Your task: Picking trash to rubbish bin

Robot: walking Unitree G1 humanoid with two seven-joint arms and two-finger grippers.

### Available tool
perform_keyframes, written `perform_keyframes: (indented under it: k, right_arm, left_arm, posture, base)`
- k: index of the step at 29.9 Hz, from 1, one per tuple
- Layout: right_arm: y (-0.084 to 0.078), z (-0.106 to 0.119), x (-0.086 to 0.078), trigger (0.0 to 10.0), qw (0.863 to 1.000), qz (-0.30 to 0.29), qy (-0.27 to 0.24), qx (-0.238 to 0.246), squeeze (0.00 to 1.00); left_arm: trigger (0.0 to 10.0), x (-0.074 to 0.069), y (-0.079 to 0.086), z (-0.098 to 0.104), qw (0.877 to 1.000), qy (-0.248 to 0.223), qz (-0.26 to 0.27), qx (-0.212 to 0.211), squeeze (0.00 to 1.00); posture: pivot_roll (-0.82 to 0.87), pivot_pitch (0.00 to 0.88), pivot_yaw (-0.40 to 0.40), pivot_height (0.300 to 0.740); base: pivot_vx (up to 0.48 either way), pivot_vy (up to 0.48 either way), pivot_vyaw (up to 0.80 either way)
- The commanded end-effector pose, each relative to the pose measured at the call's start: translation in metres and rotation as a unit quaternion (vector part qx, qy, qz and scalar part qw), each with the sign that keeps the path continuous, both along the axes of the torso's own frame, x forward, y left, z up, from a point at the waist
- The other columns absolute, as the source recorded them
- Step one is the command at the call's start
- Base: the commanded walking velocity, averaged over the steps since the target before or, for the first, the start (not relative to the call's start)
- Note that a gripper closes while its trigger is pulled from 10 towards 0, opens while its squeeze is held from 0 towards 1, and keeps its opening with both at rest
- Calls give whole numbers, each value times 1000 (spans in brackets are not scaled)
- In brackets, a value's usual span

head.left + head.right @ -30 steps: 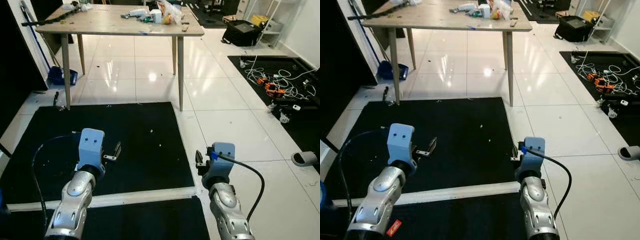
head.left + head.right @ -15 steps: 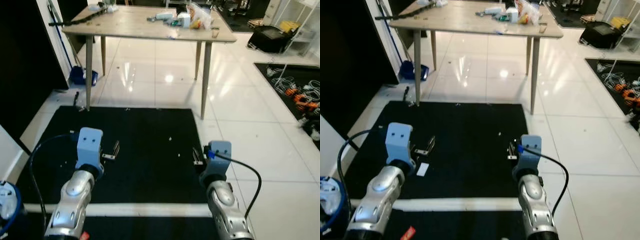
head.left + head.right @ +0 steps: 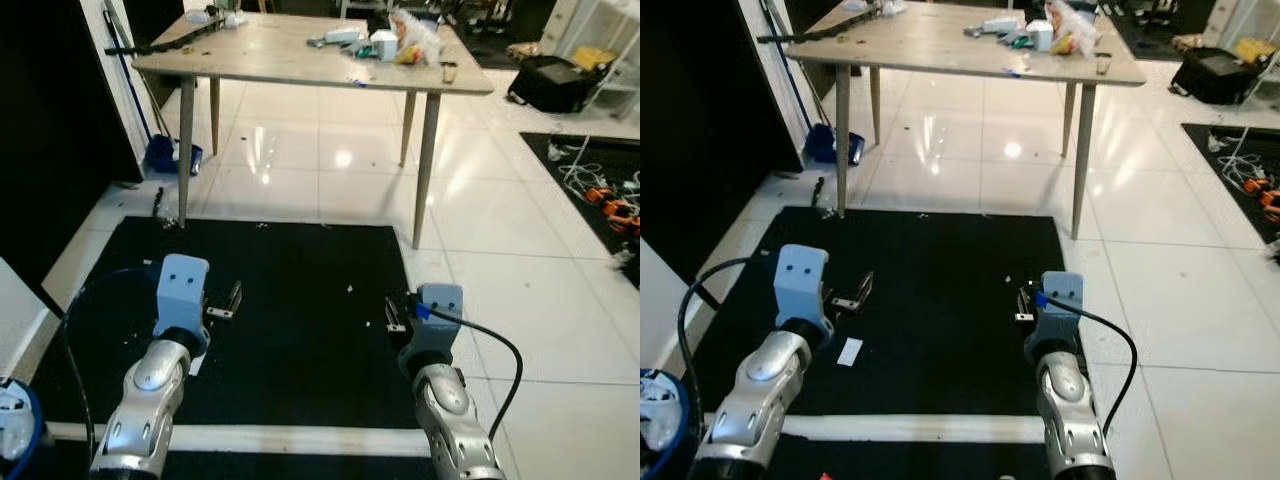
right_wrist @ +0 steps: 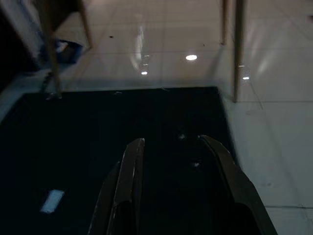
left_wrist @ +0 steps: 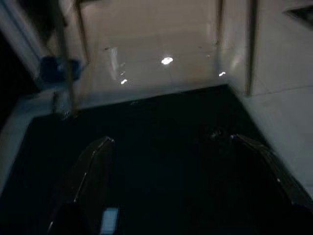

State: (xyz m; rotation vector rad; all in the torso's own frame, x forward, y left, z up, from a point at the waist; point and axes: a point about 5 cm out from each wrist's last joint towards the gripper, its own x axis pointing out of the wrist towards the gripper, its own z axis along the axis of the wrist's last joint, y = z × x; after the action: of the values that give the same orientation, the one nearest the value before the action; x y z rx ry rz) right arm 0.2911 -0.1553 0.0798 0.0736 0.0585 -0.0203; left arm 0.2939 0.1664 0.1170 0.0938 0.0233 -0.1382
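A small white paper scrap [image 3: 850, 350] lies on the black floor mat [image 3: 940, 270], just ahead of my left arm; it also shows as a pale paper scrap [image 4: 52, 200] in the right wrist view. A blue rubbish bin [image 3: 658, 425] with white trash inside stands at the lower left, beside my left arm. My left gripper [image 3: 862, 292] hovers open above the mat, a little beyond the scrap, its fingers [image 5: 98, 161] wide apart and empty. My right gripper [image 3: 1023, 303] is open and empty near the mat's right edge.
A wooden table [image 3: 300, 55] with clutter on top stands beyond the mat. A blue dustpan [image 3: 165, 155] and a broom lean by the dark wall at left. A black bag [image 3: 550, 80] and cables [image 3: 610, 195] lie at right. White tape [image 3: 280, 438] crosses the mat near me.
The whole view has swung to the left, bringing the blue bin and the paper scrap into sight. Both arms hold the same pose with their fingers open.
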Motion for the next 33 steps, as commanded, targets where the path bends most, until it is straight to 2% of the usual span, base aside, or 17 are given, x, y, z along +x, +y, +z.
perform_keyframes:
  k: [1,8,33]
  right_arm:
    - [-2,0,-1,10000,1000,-6,1,7,0]
    - [-2,1,0,10000,1000,-6,-1,9,0]
    - [-1,3,2,10000,1000,-5,-5,6,0]
  left_arm:
    - [10000,-3,4,-6,1000,12,6,7,0]
    - [10000,-3,4,-6,1000,12,6,6,0]
    - [10000,0,4,-4,1000,7,4,6,0]
  posture:
    - [-40,104,6,740]
    - [-43,110,4,740]
    - [-37,98,2,740]
  base:
    - [307,0,0]
    - [309,0,-686]
    - [310,0,0]
